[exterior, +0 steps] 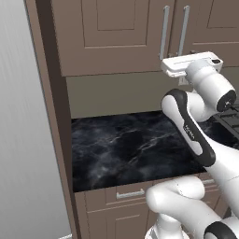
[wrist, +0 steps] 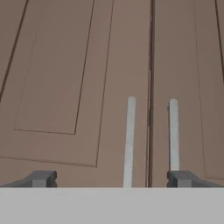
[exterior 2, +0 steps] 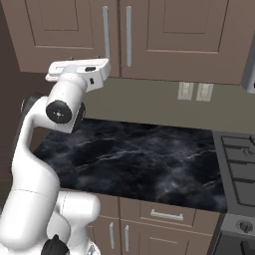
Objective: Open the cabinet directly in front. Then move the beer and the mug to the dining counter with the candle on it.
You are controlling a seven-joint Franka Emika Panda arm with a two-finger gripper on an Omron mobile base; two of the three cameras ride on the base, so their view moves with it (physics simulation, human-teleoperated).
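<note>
1. Fingertips (wrist: 41, 178) of the gripper (wrist: 111, 178) rise nearest the hand camera, spread wide apart with nothing between them.
2. Beyond them is the cabinet (wrist: 57, 87), both doors shut, the seam between the doors running up slightly right of centre.
3. 2 silver bar handles hang vertically on either side of that seam: the left door's handle (wrist: 130, 140) and the right door's handle (wrist: 173, 133). Both fall between the spread fingertips in the hand view, the right one almost in line with the right fingertip.
4. From the base cameras the hand (exterior: 191, 65) sits raised in front of the lower ends of the handles, above the black marble worktop (exterior: 130, 149); how near the fingers are to the door face I cannot tell.
5. Judgement: the door is a rigid hinged panel that should swing on an arc, so the pull must follow that arc. The smooth metal bar looks slippery and thin; best taken low on its length, fingers straddling 1 bar only, squarely.
</note>
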